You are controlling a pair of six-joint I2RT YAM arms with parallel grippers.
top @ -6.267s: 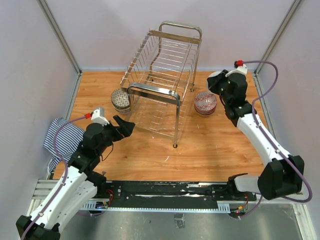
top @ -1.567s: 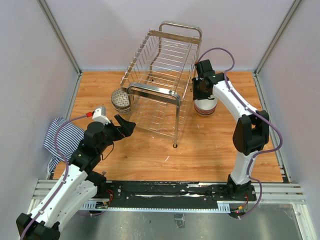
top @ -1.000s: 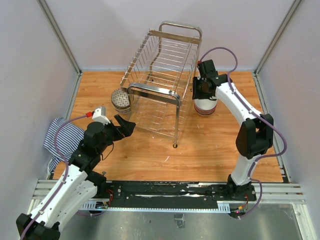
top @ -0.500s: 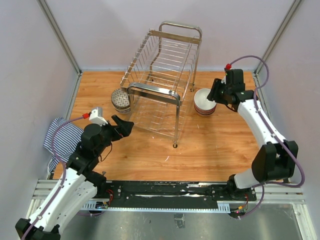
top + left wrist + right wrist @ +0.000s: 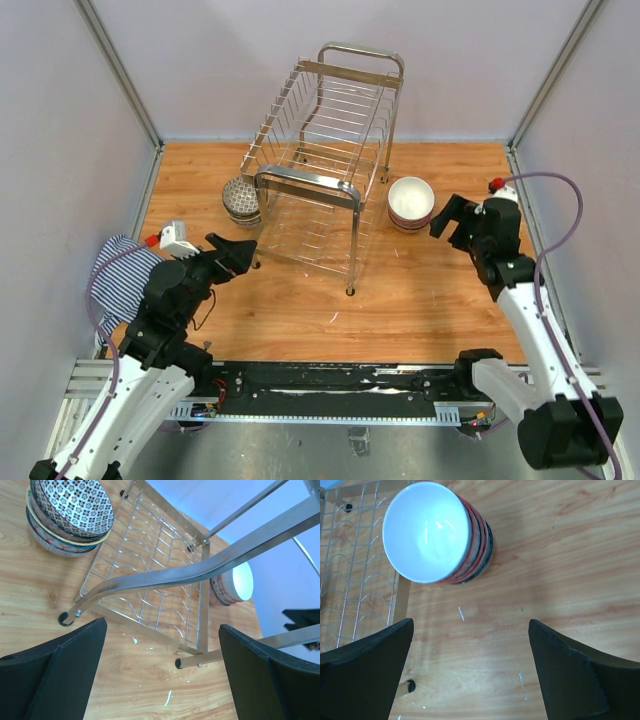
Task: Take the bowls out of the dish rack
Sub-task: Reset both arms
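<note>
The chrome wire dish rack [image 5: 307, 182] stands at the middle back of the wooden table, and no bowl shows inside it. A stack of patterned bowls [image 5: 239, 199] sits against its left side. On its right sits another stack of bowls [image 5: 411, 201], reddish-brown outside, the top one white inside. My right gripper [image 5: 449, 226] hangs open just right of that stack, holding nothing. The right wrist view has the stack [image 5: 435, 535] ahead of the open gripper [image 5: 470, 665]. My left gripper [image 5: 238, 256] is open near the rack's front left leg. The left wrist view shows the rack [image 5: 165, 577] and both stacks [image 5: 70, 510] [image 5: 235, 582].
A striped cloth [image 5: 122, 282] lies at the table's left edge beside my left arm. Pale walls with metal corner posts close in the table on three sides. The rack's front leg [image 5: 349, 290] stands between the two arms.
My right gripper has opened, left the white-inside bowl on the right stack and drawn back right and toward the near edge. The left arm has shifted slightly left.
</note>
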